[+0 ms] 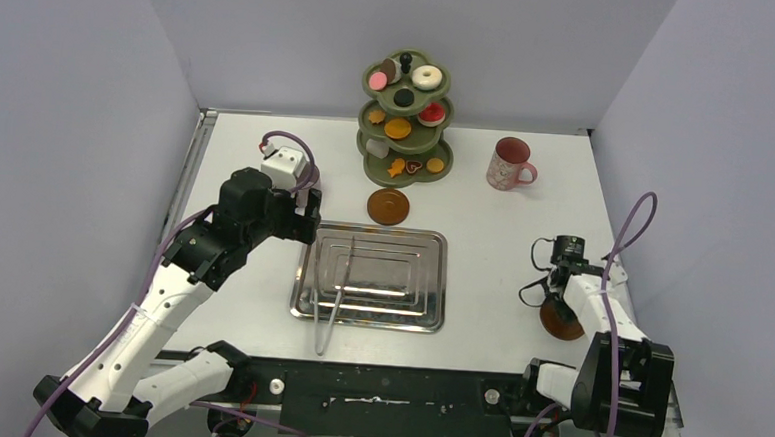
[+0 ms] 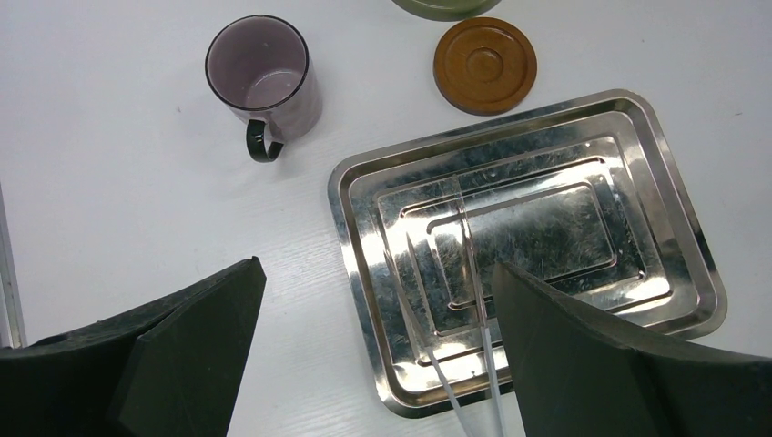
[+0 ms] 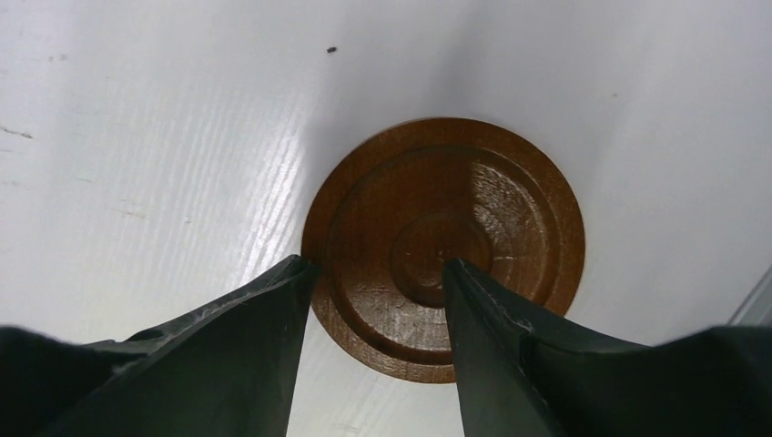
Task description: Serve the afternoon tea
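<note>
Fingers [image 2: 182, 364] of the left gripper [image 2: 375, 266] spread wide, the right gripper's [image 3: 375, 264] straddling a coaster [image 3: 510, 228] (grip unclear).

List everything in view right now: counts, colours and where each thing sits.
stand: one, olive-green, three tiers, far centre
sweets: several, mixed colours, spread over all three tiers
pink mug: one, right of the stand
mauve mug: one, left of the tray's far corner, handle toward the arms
coasters: two, brown; one between stand and tray, the other at the near right
tray: one, shiny steel, centre
tongs: one pair, clear plastic, lying on the tray's left part, handles past its near rim
left gripper: open wide, hovering left of the tray
right gripper: jaws partly open, right over the near-right coaster
</note>
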You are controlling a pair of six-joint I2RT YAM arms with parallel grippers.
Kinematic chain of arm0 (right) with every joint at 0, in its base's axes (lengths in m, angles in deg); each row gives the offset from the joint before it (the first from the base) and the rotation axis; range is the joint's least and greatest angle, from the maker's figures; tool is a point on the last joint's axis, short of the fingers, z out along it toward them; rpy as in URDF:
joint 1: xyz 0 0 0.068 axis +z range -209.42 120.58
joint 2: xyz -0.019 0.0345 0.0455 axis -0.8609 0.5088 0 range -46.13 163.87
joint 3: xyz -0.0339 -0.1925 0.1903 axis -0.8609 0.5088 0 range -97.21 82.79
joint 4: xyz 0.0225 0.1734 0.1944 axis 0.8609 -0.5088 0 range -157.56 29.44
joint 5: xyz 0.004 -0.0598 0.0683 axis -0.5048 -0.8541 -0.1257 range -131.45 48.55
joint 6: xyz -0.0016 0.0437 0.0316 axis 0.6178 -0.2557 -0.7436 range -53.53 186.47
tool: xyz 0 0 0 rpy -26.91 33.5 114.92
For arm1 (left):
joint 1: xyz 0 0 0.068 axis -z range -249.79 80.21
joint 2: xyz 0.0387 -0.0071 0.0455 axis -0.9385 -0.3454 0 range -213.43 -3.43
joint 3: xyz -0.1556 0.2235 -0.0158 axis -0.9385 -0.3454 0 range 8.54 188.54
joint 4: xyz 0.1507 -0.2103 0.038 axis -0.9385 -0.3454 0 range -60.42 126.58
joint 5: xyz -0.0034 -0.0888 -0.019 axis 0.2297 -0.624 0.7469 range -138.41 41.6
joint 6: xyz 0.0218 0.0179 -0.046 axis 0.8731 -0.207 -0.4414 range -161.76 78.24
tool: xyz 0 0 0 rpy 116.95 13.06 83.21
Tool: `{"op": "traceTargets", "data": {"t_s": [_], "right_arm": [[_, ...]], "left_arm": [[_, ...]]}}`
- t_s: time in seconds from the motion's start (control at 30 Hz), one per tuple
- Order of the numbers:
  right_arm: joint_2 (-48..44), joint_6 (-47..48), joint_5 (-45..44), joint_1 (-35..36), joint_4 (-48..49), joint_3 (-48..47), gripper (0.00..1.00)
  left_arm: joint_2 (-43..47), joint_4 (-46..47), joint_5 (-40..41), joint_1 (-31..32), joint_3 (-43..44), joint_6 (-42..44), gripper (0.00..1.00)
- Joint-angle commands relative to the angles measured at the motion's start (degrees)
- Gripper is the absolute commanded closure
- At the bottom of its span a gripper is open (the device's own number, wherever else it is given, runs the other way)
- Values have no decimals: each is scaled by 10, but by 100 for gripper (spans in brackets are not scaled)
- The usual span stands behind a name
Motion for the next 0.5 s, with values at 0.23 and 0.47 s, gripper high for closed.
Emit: {"op": "traceTargets", "data": {"t_s": [0.23, 0.47], "right_arm": [[55, 97, 163, -1, 158, 11, 44], [88, 151, 205, 44, 200, -9, 44]], "left_arm": [[14, 21, 8, 1, 5, 10, 5], [15, 22, 7, 1, 4, 10, 5]]}}
